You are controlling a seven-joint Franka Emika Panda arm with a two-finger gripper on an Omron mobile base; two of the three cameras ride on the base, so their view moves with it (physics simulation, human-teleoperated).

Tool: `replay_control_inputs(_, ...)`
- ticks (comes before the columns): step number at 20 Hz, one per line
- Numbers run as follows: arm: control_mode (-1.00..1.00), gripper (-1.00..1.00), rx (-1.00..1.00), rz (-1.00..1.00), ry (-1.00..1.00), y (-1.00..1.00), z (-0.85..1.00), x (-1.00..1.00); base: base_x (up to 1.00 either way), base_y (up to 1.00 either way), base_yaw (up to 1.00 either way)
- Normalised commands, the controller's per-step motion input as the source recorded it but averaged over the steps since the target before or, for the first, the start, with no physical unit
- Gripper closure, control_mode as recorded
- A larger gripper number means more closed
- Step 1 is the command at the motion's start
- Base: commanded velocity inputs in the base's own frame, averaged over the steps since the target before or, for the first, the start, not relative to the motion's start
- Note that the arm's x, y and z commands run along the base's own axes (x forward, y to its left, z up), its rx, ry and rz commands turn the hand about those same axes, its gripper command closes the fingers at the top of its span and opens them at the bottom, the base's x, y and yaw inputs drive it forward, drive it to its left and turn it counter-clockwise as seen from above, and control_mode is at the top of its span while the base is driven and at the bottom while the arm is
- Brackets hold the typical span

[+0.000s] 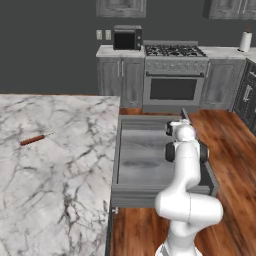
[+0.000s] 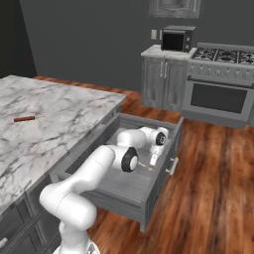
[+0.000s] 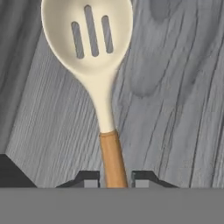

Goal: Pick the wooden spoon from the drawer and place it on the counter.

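Hand view, nearest: the gripper [image 3: 114,179] sits low over the floor of the drawer [image 3: 175,109], its two dark fingertips [image 3: 89,178] standing narrowly either side of the tan handle of the wooden spoon [image 3: 94,65]. Whether the pads actually press the handle I cannot tell; the contact is cut off at the bottom of the view. This view alone gives spoon detail: pale cream slotted bowl with three slits, slim neck, tan wooden grip, lying flat on the grey wood-grain floor with the bowl pointing away from the fingers. Right base view: the arm reaches down into the open drawer [image 2: 149,198], the gripper [image 2: 153,159] near the drawer's right wall, close behind its front panel; the spoon [image 2: 147,166] shows only as a thin pale sliver beside the fingers. Left base view: the arm's white links stand in front of the drawer's right half and hide the hand and the spoon; the drawer [image 1: 142,160] is seen pulled fully out from the side edge of the counter [image 1: 60,165]. Farther out on the counter, both base views show a reddish-brown rod [image 1: 33,139] lying alone towards its left edge, well apart from the drawer. Farthest: stove [image 1: 175,75], microwave [image 1: 127,37] and a paper towel roll [image 1: 245,41] along the back wall.
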Motion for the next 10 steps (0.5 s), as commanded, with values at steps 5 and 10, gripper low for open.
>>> replay_control_inputs(5,-1.00,1.00,0.28,0.00,0.02,0.28,0.74,-1.00,0.00,0.00,0.00)
replay_control_inputs(10,-1.00,1.00,0.34,0.01,-0.15,0.67,1.00,-1.00,0.00,0.00,0.00)
